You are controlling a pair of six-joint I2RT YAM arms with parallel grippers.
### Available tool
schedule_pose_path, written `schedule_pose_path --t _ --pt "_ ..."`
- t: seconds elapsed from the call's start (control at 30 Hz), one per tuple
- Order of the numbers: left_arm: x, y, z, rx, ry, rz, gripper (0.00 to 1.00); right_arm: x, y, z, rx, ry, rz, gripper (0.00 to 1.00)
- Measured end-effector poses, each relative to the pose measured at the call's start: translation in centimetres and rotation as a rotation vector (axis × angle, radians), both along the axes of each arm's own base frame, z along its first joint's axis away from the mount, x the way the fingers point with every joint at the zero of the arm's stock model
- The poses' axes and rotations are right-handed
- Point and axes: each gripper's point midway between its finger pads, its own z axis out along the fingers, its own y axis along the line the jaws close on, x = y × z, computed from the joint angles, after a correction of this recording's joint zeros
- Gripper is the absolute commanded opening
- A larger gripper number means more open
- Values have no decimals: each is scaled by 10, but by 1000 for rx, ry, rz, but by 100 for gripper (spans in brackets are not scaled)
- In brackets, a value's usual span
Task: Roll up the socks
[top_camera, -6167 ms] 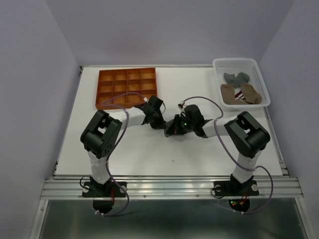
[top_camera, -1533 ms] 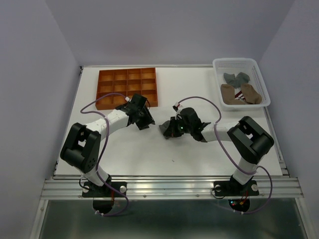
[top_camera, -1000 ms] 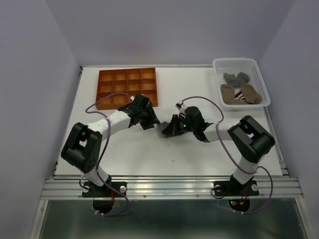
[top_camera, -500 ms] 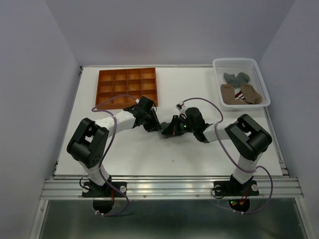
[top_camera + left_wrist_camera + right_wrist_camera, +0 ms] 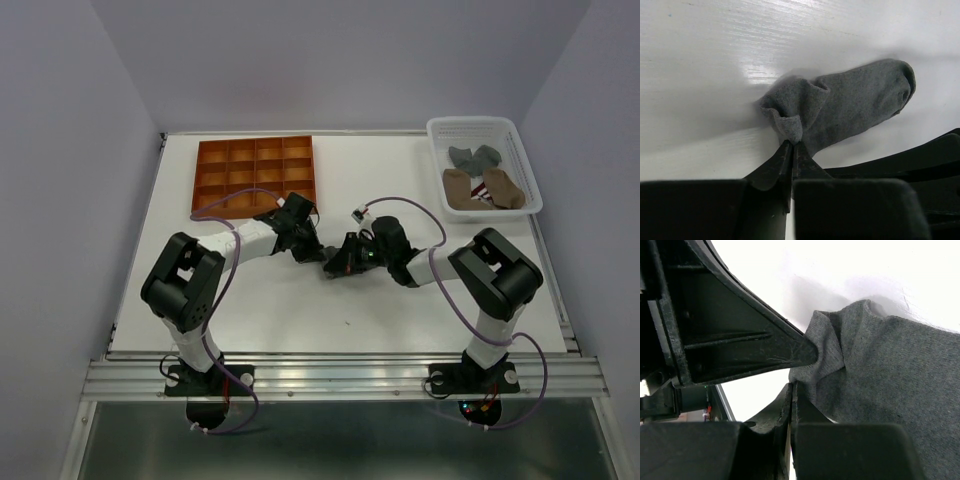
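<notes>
Left arm swung in to frame centre; left fingers [image 5: 776,167] and right fingers [image 5: 781,407] both clamped on grey sock [image 5: 850,105], likely tensioning it for rolling.

Just ahead of the matt plastic left gripper [image 5: 791,145], the sock [image 5: 850,107] is soft fine-knit cloth on a smooth, glossy bench [image 5: 715,60].
</notes>
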Motion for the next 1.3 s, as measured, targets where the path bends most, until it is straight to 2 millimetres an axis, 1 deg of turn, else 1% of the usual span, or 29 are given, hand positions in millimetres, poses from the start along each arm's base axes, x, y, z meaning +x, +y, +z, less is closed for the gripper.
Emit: schedule_pose_path --t 0.1,0.13,0.17,0.3,0.4,0.47,0.53,0.6,0.7,0.77,0.83,1.0,1.1,1.3 --pt "1 0 1 4 -2 -2 0 0 0 -2 -4 5 0 1" --pt "1 0 1 5 -2 -3 0 0 0 -2 -3 5 0 7" --pt "1 0 2 6 -3 -4 0 0 0 -2 -3 4 0 15" --pt "2 2 3 24 -1 0 0 0 -1 -3 -8 0 1 23" --pt "2 6 2 51 11 9 0 0 -5 -11 -55 -13 8 33" --pt "2 7 0 69 22 14 0 0 -10 -15 -91 -25 8 37" --pt "2 10 -2 89 35 19 0 -1 -16 -14 -131 -51 9 41" --pt "3 12 -2 109 46 24 0 2 -20 -7 -163 -97 12 44" --pt "4 14 -3 136 59 31 0 6 -20 1 -194 -160 16 45" --pt "4 15 -3 149 69 33 0 5 -17 5 -216 -205 26 47" --pt "3 17 -4 159 78 34 0 2 -13 5 -243 -237 35 47" --pt "0 19 -9 182 103 34 0 -9 -5 -4 -331 -311 61 47" --pt "-1 20 -11 189 113 33 0 -10 -2 -4 -377 -371 47 46" --pt "-2 21 -11 194 121 33 0 -11 4 9 -452 -519 18 46"
